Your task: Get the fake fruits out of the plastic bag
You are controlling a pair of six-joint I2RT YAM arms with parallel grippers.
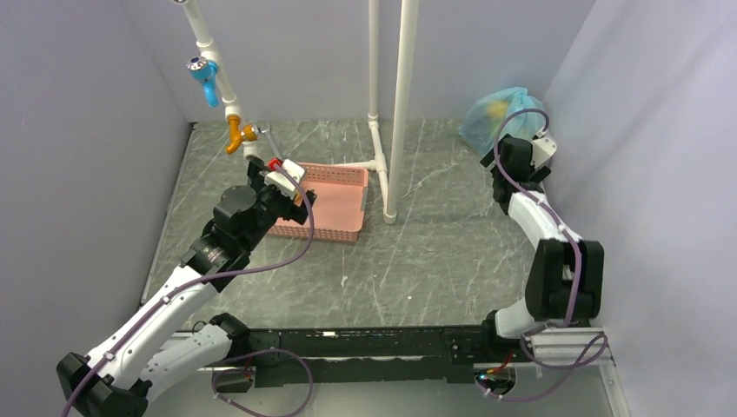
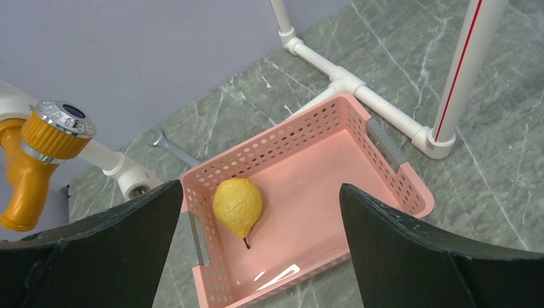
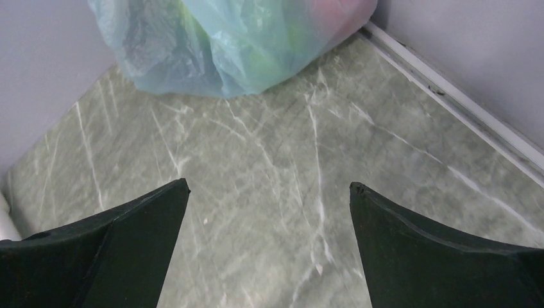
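The light-blue plastic bag [image 1: 500, 117] sits in the far right corner, with blurred green, yellow and red fruit shapes showing through it. It also fills the top of the right wrist view [image 3: 224, 45]. My right gripper [image 3: 269, 186] is open and empty, just short of the bag, over bare table; in the top view it [image 1: 506, 149] is beside the bag. A yellow pear [image 2: 237, 205] lies in the pink basket [image 2: 385, 154]. My left gripper [image 2: 260, 186] is open and empty above the basket [image 1: 326, 204]. The other fruits are hidden.
A white pipe frame [image 1: 401, 104] stands right of the basket, its foot on the table [image 2: 430, 138]. A pipe with a blue valve [image 1: 205, 69] and an orange tap [image 2: 32, 160] is at the back left. A wrench [image 2: 170, 146] lies behind the basket. Grey walls enclose three sides.
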